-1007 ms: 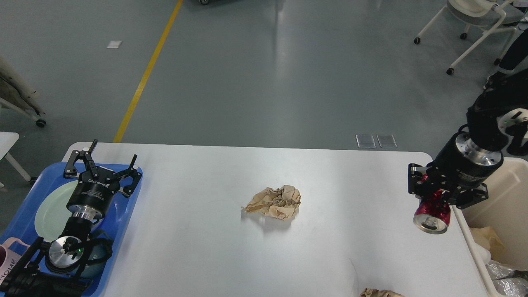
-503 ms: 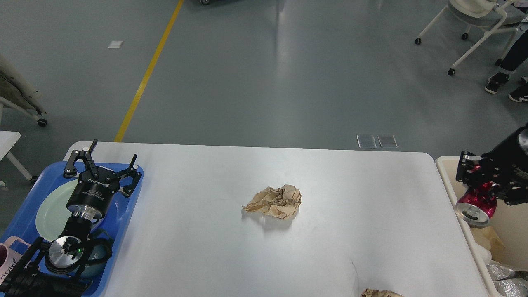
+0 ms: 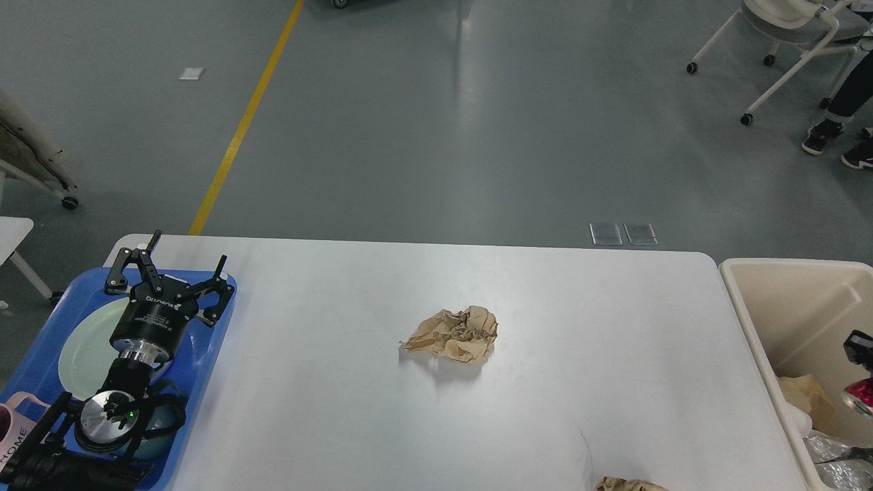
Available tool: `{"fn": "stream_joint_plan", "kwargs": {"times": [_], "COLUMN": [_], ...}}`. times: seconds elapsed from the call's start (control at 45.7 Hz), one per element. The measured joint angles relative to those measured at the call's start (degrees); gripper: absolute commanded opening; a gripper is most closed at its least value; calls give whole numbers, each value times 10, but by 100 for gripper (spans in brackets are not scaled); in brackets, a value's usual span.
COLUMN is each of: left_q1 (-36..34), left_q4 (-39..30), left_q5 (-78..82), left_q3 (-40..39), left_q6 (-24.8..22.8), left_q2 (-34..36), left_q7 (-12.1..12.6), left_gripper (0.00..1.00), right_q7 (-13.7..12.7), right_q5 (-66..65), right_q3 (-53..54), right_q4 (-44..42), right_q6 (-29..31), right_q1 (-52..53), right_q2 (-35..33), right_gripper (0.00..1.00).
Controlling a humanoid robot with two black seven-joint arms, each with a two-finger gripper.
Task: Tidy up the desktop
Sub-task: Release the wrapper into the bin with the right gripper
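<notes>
The white desktop point(image 3: 580, 327) carries a crumpled brown paper ball point(image 3: 453, 332) near its middle, and a second brown scrap point(image 3: 627, 485) shows at the front edge. My left gripper point(image 3: 179, 262) hovers open and empty over the blue tray, far left of the paper. Only a black sliver of my right gripper point(image 3: 859, 346) shows at the right frame edge, over the beige bin. A red can point(image 3: 861, 395) sits just below that sliver, held in it and partly cut off by the edge.
The blue tray point(image 3: 213, 354) at the left holds a pale green plate point(image 3: 78, 351) and a pink mug point(image 3: 17, 423). The beige bin point(image 3: 784, 300) beside the desktop's right edge contains paper and foil. Wheeled chairs and a person's feet are on the floor far right.
My right arm has swung right with the red can, from above the desktop's right end to over the bin, nearly out of frame. The left arm and the paper have stayed put.
</notes>
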Motion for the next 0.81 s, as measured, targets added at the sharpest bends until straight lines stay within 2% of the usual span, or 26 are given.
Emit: {"fn": "stream_joint_plan", "kwargs": {"times": [0.088,0.219,0.306,0.416,0.438,0.503,0.525,0.7,0.81], "left_q1": [0,1,1,1,1,0,0,0,0], "left_q4": [0,0,0,0,0,0,0,0,0], "left_q5": [0,0,0,0,0,0,0,0,0], "left_q3": [0,0,0,0,0,0,0,-1,-1], "left_q6": [0,0,0,0,0,0,0,0,0], "left_q2": [0,0,0,0,0,0,0,0,0], "left_q7": [0,0,0,0,0,0,0,0,0], "left_gripper": [97,97,97,97,97,97,97,97,97], "right_q7": [0,-1,-2,-3,-3,-3,-3,1,3], "right_q5": [1,1,1,2,2,2,2,2,2], "right_q3": [57,93,99,105,107,113,115,117,117], "right_q4": [-111,-269,-325,-341,-342,-343,-343,-340,-333], "right_q6": [-40,-62,-69,-77,-79,-83,-86,-138,-146], "right_q1": [-117,-246,-291,-306,-307,-310,-312,-324,-329], "right_q2": [40,112,140,148,148,148,148,149,147], "right_gripper": [0,0,0,0,6,83,100,100,100]}}
